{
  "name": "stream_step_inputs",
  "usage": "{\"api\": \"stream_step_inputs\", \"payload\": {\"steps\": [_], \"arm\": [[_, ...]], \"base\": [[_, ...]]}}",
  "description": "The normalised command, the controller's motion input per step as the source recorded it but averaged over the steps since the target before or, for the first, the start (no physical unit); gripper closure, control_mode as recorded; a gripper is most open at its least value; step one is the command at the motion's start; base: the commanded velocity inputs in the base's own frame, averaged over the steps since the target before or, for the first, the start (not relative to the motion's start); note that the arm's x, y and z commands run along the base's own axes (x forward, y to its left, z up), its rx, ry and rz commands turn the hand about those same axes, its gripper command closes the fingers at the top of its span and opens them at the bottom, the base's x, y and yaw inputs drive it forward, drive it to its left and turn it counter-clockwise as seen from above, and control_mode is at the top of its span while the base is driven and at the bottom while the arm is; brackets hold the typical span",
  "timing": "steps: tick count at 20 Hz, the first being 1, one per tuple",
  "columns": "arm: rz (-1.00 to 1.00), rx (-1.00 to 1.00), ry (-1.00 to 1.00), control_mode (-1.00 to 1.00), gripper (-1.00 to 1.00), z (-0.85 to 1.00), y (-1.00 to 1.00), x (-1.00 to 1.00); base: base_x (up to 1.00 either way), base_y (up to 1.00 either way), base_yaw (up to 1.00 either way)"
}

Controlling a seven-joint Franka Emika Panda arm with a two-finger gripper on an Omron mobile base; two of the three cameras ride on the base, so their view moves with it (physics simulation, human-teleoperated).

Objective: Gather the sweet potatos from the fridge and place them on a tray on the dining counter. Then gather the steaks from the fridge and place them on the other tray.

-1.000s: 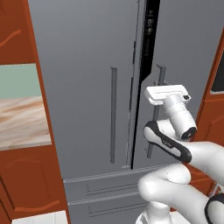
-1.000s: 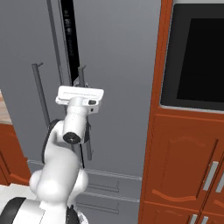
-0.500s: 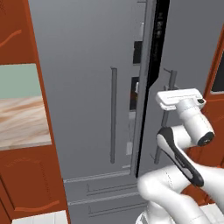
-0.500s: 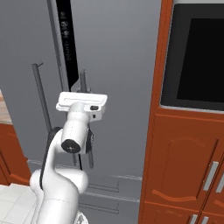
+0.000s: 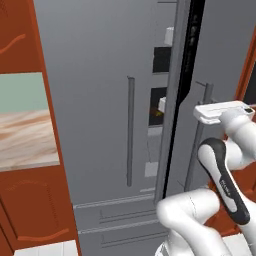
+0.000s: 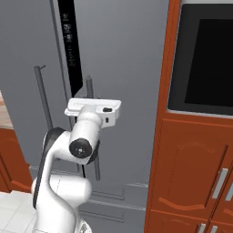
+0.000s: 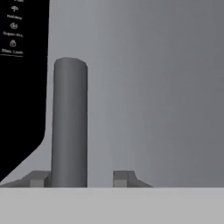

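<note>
Your gripper (image 7: 81,178) sits at the right door's bar handle (image 7: 69,122) with its jaws parted: one fingertip (image 7: 124,178) is clear of the bar, the other touches it or sits just beside it, so nothing is clamped. The risk is that the barely open door swings back, or the arm clips its edge reaching in. The fridge (image 5: 100,100) shows only dark shelves, pale boxes and a small orange-yellow item through the gap; no sweet potatos or steaks can be made out.

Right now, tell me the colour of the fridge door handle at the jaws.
Plain grey, matching the fridge door handle's door; clearest in the hand view.
</note>
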Motion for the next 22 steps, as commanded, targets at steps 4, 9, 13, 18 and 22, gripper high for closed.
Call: {"api": "stream_step_inputs", "payload": {"steps": [4,9,13,18,22], "arm": [[0.15,-0.01,0.12,-1.00,1.00,0.00,-0.97,-0.72],[0.14,-0.02,0.16,-1.00,1.00,0.00,-0.99,-0.81],[0.12,-0.02,0.08,-1.00,1.00,0.00,-0.92,-0.67],[0.07,-0.01,0.01,-1.00,1.00,0.00,-0.51,-0.32],[0.01,0.00,0.00,-1.00,1.00,0.00,-0.03,0.00]], "base": [[0.00,0.00,0.00],[0.00,0.00,0.00],[0.00,0.00,0.00],[0.00,0.00,0.00],[0.00,0.00,0.00]]}}
